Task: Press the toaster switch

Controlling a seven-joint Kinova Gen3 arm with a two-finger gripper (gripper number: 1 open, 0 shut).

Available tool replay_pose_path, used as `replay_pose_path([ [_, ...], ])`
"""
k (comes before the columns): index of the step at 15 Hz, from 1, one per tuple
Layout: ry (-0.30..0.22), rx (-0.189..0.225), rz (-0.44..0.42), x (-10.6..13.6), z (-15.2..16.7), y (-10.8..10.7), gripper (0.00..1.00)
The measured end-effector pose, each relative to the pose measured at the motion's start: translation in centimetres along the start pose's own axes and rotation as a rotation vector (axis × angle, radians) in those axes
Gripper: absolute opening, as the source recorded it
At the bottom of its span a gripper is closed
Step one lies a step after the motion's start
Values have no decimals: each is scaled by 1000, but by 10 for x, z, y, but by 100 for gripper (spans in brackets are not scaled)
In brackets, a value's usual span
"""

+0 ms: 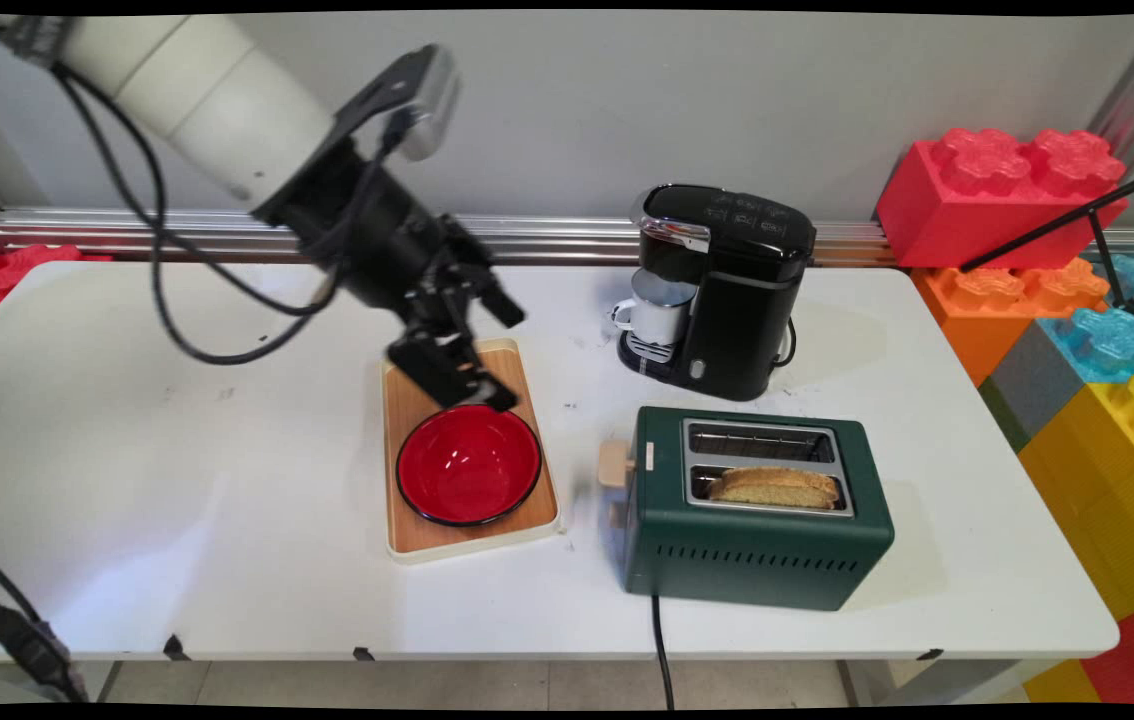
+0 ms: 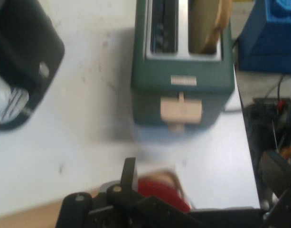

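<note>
My black gripper (image 1: 499,352) hangs open and empty just above the far edge of a wooden tray (image 1: 409,405). A red bowl (image 1: 468,465) sits on that tray, right below and in front of the fingers. In the hand view one finger (image 2: 130,172) rises from the bottom, with the red bowl (image 2: 160,192) partly hidden behind the linkage. Ahead of the hand stands a green toaster (image 2: 183,95) with a bread slice (image 2: 211,23) in one slot.
The green toaster (image 1: 747,550) with its bread slice (image 1: 775,487) stands right of the tray, its cord running off the front edge. A black coffee machine (image 1: 737,290) with a cup (image 1: 657,312) stands behind it. Big coloured blocks (image 1: 997,190) are stacked at the right.
</note>
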Motion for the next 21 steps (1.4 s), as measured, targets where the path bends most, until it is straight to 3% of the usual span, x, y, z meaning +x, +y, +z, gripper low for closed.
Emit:
replay_pose_path([
  [8, -178, -55, 38, -118, -44, -4, 100],
  [9, -213, -57, 31, -140, -53, -5, 100],
  [13, -284, -58, 1, -188, -67, -10, 100],
  [17, -314, -50, -16, -215, -69, -15, 100],
  [21, -282, -40, -43, -220, -62, -20, 100],
])
